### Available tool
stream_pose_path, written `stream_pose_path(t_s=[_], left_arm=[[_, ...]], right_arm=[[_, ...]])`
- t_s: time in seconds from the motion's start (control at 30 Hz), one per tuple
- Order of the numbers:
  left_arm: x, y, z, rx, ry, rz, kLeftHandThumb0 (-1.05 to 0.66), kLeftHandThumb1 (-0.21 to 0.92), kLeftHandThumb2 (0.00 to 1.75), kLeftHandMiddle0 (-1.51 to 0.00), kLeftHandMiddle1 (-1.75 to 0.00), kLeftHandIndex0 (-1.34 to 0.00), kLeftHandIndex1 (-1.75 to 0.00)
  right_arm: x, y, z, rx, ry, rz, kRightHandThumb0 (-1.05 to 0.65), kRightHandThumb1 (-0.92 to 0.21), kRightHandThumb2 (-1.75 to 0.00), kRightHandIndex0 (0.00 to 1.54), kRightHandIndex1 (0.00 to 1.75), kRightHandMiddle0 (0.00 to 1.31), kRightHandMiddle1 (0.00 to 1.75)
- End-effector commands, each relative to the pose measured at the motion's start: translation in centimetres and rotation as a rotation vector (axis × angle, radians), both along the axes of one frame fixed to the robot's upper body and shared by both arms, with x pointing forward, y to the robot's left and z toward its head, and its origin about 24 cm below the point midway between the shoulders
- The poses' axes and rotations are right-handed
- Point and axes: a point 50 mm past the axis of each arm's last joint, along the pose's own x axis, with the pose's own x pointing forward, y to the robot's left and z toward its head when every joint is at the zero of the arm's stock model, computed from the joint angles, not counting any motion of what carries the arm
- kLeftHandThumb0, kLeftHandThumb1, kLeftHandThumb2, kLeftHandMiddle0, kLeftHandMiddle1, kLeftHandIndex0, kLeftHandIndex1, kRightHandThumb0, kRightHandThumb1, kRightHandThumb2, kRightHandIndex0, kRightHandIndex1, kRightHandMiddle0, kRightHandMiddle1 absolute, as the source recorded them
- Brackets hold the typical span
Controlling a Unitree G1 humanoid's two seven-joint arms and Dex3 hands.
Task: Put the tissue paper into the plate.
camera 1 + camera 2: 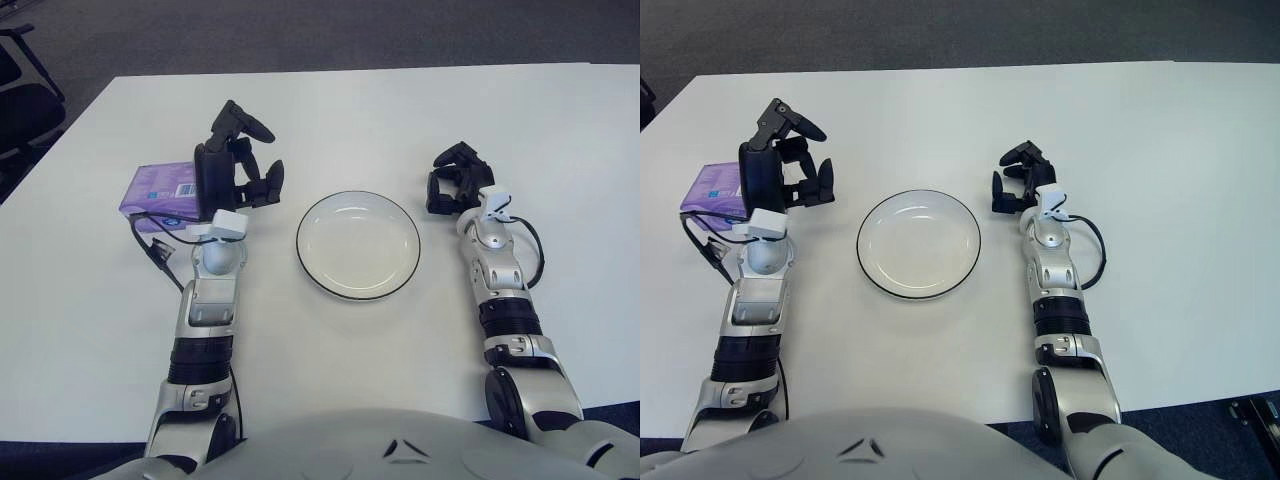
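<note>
Tissue paper pack [155,190]: purple soft-wrapped packet, lying flat on the white worktop [330,110] at left centre of the frame, well apart from the plate [358,244]. Likely light, squashy and slightly slick in its film; best taken across its short sides rather than pinched at a corner.
Left robot hand [238,165]: raised just beside the pack's right end, fingers closed, holding nothing.
Right robot hand [455,180]: idle, right of the plate, fingers curled, empty.
Plate: white, dark-rimmed, centre frame, nothing in it.
</note>
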Motion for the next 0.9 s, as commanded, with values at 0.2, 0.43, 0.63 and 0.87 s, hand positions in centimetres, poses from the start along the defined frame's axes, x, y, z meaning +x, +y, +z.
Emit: stream_pose_path(t_s=[0.2,0.43,0.63,0.87], left_arm=[[-1.8,1.0,-1.3,0.336,-0.004,0.217,-0.48,0.32,1.31,-1.29,-1.75,-0.61,-1.75],[-0.9,2.8,-0.8,0.518,-0.022,0.283,-0.48,0.34,1.29,-1.24,-1.75,-0.59,-1.75],[-0.9,4.5,-0.2,0.674,-0.009,0.338,-0.46,0.4,1.21,-1.15,-1.75,-0.54,-1.75],[-1.6,6.7,0.3,0.809,0.021,0.403,-0.43,0.53,1.05,-0.86,-1.75,-0.45,-1.75]], right_arm=[[-3.7,-0.8,-6.8,0.027,0.258,-0.047,-0.01,-0.16,-1.48,0.79,1.64,0.48,1.75],[-3.7,-0.8,-6.8,0.025,0.258,-0.045,-0.01,-0.16,-1.48,0.79,1.64,0.48,1.75],[-3.7,-0.8,-6.8,0.023,0.257,-0.038,-0.01,-0.17,-1.47,0.79,1.64,0.47,1.75],[-3.6,-0.9,-6.8,0.027,0.251,-0.035,-0.01,-0.17,-1.47,0.79,1.63,0.47,1.75]])
